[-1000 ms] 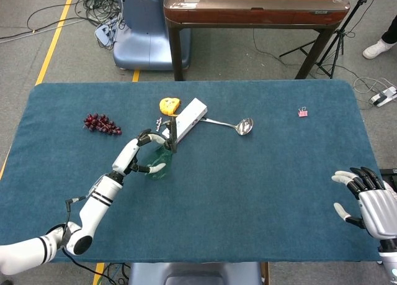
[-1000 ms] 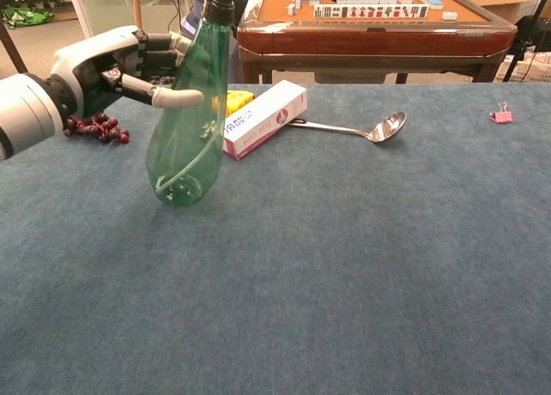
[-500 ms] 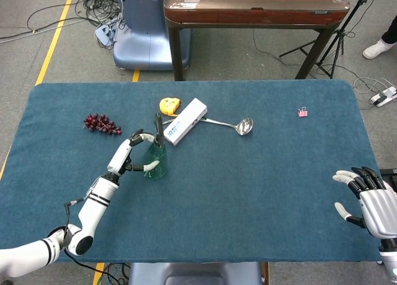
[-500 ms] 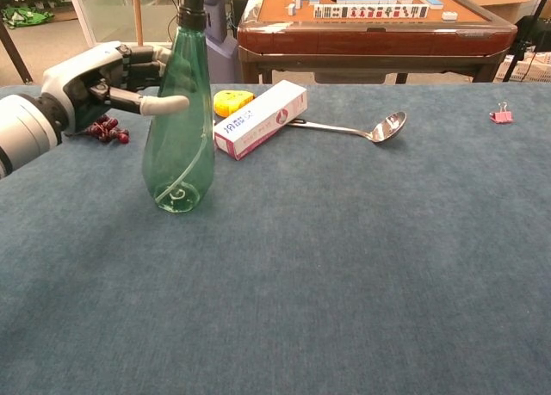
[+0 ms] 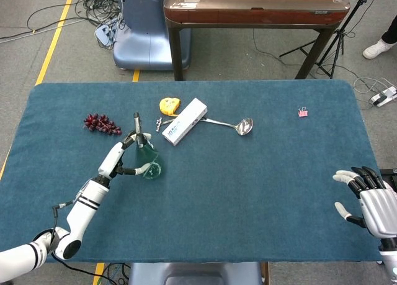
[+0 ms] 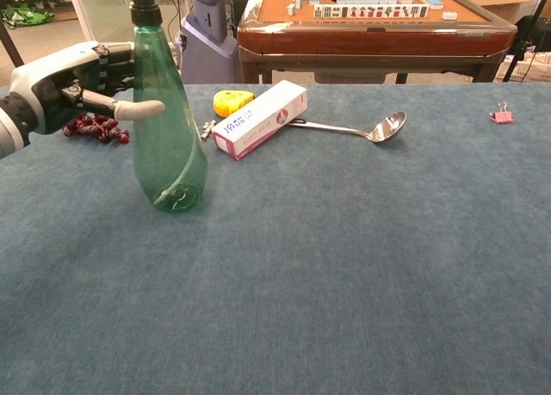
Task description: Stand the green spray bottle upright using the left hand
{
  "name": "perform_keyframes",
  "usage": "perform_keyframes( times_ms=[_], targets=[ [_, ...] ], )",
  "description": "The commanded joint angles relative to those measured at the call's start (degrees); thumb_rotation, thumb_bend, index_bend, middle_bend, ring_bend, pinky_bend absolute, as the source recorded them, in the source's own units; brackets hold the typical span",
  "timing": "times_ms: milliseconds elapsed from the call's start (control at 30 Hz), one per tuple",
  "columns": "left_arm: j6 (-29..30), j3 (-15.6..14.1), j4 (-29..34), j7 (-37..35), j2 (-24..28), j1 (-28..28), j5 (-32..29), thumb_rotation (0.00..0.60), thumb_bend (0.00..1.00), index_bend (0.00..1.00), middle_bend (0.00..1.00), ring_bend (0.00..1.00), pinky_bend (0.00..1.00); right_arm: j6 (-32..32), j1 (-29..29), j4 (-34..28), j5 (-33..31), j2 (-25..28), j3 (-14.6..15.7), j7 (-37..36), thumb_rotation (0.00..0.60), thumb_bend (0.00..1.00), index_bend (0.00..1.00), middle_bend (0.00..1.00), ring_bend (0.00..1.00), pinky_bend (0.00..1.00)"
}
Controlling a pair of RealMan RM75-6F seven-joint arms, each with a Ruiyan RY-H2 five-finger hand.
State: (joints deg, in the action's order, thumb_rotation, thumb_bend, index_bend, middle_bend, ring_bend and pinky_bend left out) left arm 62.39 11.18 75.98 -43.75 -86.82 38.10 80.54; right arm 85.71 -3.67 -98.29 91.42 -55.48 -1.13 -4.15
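The green spray bottle stands on its base on the blue table, left of the middle, with its dark nozzle tipped slightly to the left. In the head view the green spray bottle shows just right of my left hand. My left hand holds the bottle's upper body, thumb across the front and the other fingers behind it. At the table's near right edge my right hand hovers with fingers spread and holds nothing.
A bunch of dark grapes lies left of the bottle. Behind it are a yellow tape measure, a white box and a metal ladle. A pink binder clip sits far right. A wooden table stands beyond.
The bottle swung from leaning right, through upright, to leaning slightly left. My left hand moved left with it, still holding it. The right hand stayed put.
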Motion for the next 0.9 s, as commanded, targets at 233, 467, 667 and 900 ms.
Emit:
perform_keyframes(
  times_ms=[233,467,667,900],
  targets=[
    [-1.56,-1.24,2.89,1.7,4.24,-0.63,0.72,0.436,0.28,0.14,0.14,0.0,0.0,-0.11,-0.14,0.15,0.06,-0.08,-0.05,-0.19,0.6,0.25,0.31,0.28,0.14,0.13],
    [-1.64,-1.59,3.79,4.04,5.14,-1.19,0.32,0.37,0.28,0.14,0.14,0.0,0.0,-0.23,-0.3,0.38,0.2,-0.33,-0.05,-0.44,0.6,0.25,0.31,0.28,0.14,0.13],
    [-1.52,-2.3,5.19,8.16,7.59,-2.0,0.3,0.323,0.28,0.14,0.14,0.0,0.0,0.16,-0.13,0.4,0.21,-0.1,-0.08,-0.52,0.6,0.25,0.31,0.28,0.14,0.13],
    [-1.58,-4.35,8.79,14.37,13.04,-4.51,-0.75,0.592,0.28,0.15,0.14,0.0,0.0,0.15,0.0,0.72,0.0,0.0,-0.02,-0.77,0.6,0.25,0.31,0.28,0.14,0.13]
  ],
)
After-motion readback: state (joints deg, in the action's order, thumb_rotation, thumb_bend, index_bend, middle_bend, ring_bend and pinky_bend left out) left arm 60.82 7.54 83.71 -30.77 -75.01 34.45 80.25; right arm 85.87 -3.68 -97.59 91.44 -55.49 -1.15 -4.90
